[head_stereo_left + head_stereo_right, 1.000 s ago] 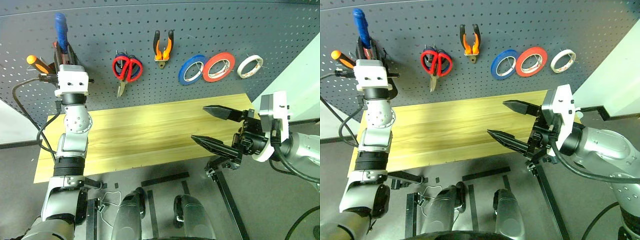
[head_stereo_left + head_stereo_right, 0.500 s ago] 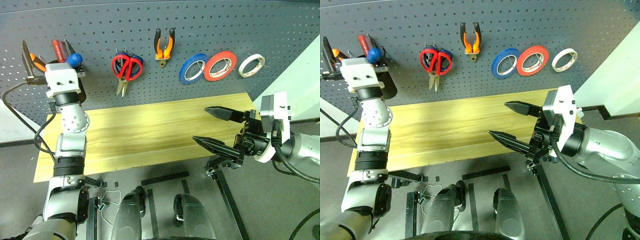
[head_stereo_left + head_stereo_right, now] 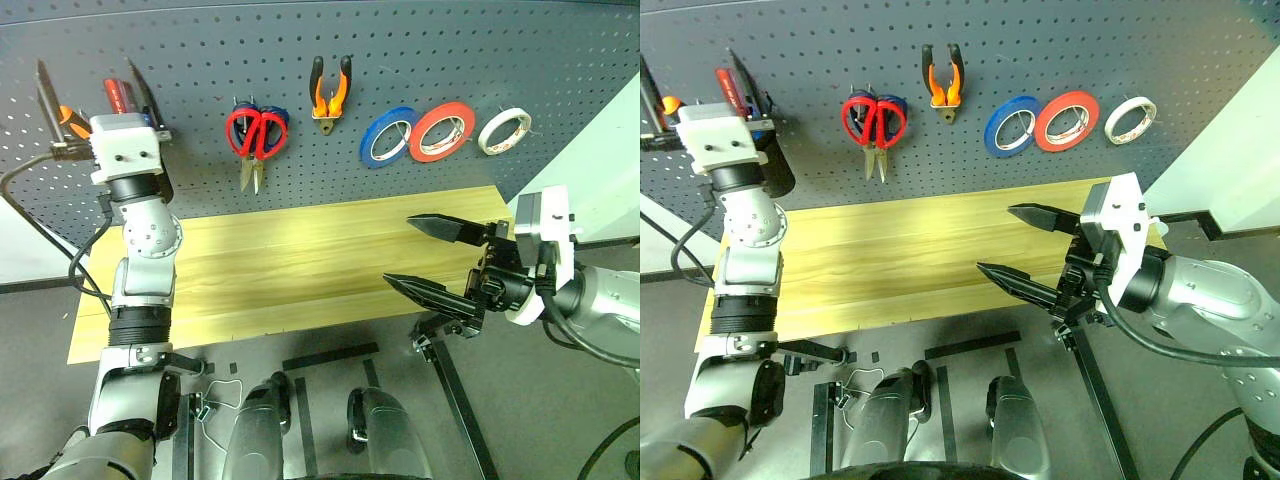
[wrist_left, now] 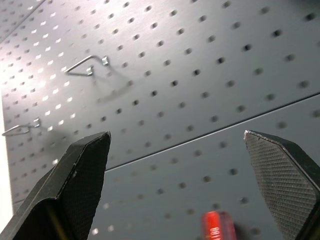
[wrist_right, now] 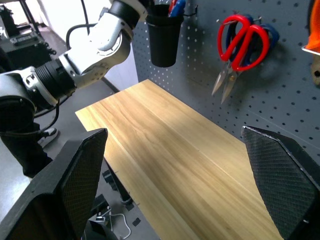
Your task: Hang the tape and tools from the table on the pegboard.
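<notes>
Blue-handled screwdriver (image 5: 178, 7): sitting handle-up in the black cup (image 5: 164, 34) hung at the pegboard's left end, beside a red-handled screwdriver (image 3: 116, 95); only a bit of blue is showing. Judged thin, stiff and light; the smooth handle is looking like the place to pinch, since the shaft is hiding inside the cup.

Red-handled scissors (image 3: 255, 135): hanging by the finger loops, blades pointing down, overlapping blue-handled scissors behind. Probably light and rigid, but likely to swing; taking them near the pivot is seeming safest.

Pliers (image 3: 328, 92): hanging with the orange-and-black handles up and jaws down. Judged the heaviest item, with grippy sleeves that should be resisting slip.

Whitish tape roll (image 3: 501, 131): hanging furthest right, next to the red-orange roll (image 3: 440, 131) and the blue roll (image 3: 386, 137). Light and stiff; a pinch across the ring wall should be working.

Pegboard (image 3: 480, 50): carrying every task item.

Table (image 3: 300, 260): lying bare of tools, so the hanging is appearing finished.

Left gripper (image 4: 182, 165): standing wide and empty, pointing up at the pegboard above the cup.

Right gripper (image 3: 430, 260): spreading wide, holding nothing, hovering over the table's right end.
</notes>
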{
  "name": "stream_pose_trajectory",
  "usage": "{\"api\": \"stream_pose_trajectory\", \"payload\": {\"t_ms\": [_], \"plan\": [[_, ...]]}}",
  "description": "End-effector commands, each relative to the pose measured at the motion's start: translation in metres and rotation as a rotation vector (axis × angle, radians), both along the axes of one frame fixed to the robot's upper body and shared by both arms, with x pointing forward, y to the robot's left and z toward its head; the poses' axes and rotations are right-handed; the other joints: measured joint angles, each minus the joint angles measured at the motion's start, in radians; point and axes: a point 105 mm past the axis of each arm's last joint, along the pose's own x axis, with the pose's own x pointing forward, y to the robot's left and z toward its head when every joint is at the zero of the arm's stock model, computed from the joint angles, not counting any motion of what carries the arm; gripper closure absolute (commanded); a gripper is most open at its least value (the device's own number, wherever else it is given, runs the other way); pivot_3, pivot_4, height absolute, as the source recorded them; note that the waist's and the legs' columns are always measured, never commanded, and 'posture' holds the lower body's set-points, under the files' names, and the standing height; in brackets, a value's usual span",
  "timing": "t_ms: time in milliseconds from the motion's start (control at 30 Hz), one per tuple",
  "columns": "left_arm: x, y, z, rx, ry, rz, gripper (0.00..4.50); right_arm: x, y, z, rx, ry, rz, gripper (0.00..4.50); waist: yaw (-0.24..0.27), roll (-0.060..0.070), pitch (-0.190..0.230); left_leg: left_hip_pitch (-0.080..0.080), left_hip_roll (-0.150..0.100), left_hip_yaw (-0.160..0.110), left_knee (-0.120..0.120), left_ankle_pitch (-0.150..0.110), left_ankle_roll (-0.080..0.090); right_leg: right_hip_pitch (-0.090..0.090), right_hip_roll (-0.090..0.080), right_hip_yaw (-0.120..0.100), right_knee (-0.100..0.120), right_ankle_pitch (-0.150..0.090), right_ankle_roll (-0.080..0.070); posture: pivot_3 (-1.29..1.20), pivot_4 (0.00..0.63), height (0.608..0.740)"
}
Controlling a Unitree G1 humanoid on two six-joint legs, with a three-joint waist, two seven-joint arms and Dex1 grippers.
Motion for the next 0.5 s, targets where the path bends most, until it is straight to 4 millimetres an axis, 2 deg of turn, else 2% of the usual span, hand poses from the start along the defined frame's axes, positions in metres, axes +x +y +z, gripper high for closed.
{"api": "stream_pose_trajectory", "payload": {"t_ms": [33, 133, 167, 200, 267, 333, 400, 433, 500], "plan": [[-0.03, -0.051, 0.034, 0.109, -0.145, -0.181, 0.04, 0.002, 0.004, 0.006, 0.023, -0.078, 0.019, 0.0, 0.001, 0.0, -0.001, 0.0, -0.001, 0.0, 0.0, 0.0, 0.0, 0.0, 0.001, 0.0, 0.0, 0.0, 0.001, -0.09, 0.17, 0.717], [-0.038, -0.072, 0.036, 0.141, -0.128, -0.26, 0.04, 0.008, 0.004, 0.003, 0.036, -0.103, 0.019, 0.0, 0.001, -0.001, -0.01, -0.001, -0.001, 0.001, 0.001, 0.0, 0.0, 0.0, 0.002, 0.0, 0.0, 0.001, 0.002, -0.07, 0.141, 0.717], [-0.035, -0.076, 0.03, 0.145, -0.104, -0.285, 0.04, 0.014, 0.005, -0.001, 0.041, -0.113, 0.011, 0.0, 0.001, 0.001, -0.013, -0.001, -0.001, 0.001, 0.001, 0.0, 0.0, 0.0, 0.003, 0.0, 0.0, 0.001, 0.002, -0.04, 0.072, 0.717], [-0.034, -0.088, 0.023, 0.163, -0.05, -0.34, 0.04, 0.015, 0.004, 0.0, 0.057, -0.132, 0.004, 0.0, 0.0, 0.0, -0.03, -0.001, -0.001, 0.001, 0.002, 0.0, 0.0, 0.001, 0.003, 0.0, 0.0, 0.001, 0.002, -0.04, 0.072, 0.717], [-0.024, -0.116, -0.007, 0.217, 0.131, -0.49, 0.04, 0.019, 0.001, -0.003, 0.081, -0.159, -0.015, 0.0, 0.003, 0.004, -0.063, -0.001, -0.003, 0.004, 0.001, 0.003, -0.005, 0.001, 0.005, 0.0, -0.001, 0.001, 0.003, -0.01, 0.012, 0.717], [-0.016, -0.134, -0.04, 0.298, 0.305, -0.608, 0.04, 0.025, 0.0, -0.01, 0.092, -0.172, -0.038, 0.0, 0.003, 0.005, -0.097, 0.0, -0.004, 0.005, 0.0, 0.003, -0.005, 0.002, 0.005, 0.0, -0.003, 0.001, 0.003, 0.0, 0.0, 0.717], [-0.001, -0.144, -0.087, 0.313, 0.603, -0.743, 0.04, 0.027, -0.004, -0.02, 0.09, -0.18, -0.067, 0.0, 0.003, 0.006, -0.115, 0.004, -0.004, 0.006, 0.0, 0.003, -0.005, 0.005, 0.005, -0.001, -0.003, 0.001, 0.003, 0.02, 0.0, 0.717], [-0.003, -0.147, -0.1, 0.354, 0.653, -0.794, 0.04, 0.028, -0.005, -0.024, 0.093, -0.184, -0.08, 0.0, 0.003, 0.007, -0.121, 0.007, -0.003, 0.005, -0.001, 0.001, -0.002, 0.008, 0.006, -0.002, -0.005, 0.001, 0.003, 0.03, 0.0, 0.717], [0.008, -0.143, -0.139, 0.308, 0.908, -0.867, 0.04, 0.029, -0.006, -0.032, 0.095, -0.189, -0.102, 0.0, 0.001, 0.015, -0.133, 0.015, 0.002, 0.002, -0.004, -0.001, -0.006, 0.017, 0.013, -0.004, -0.022, 0.006, -0.005, 0.05, 0.0, 0.717]]}}
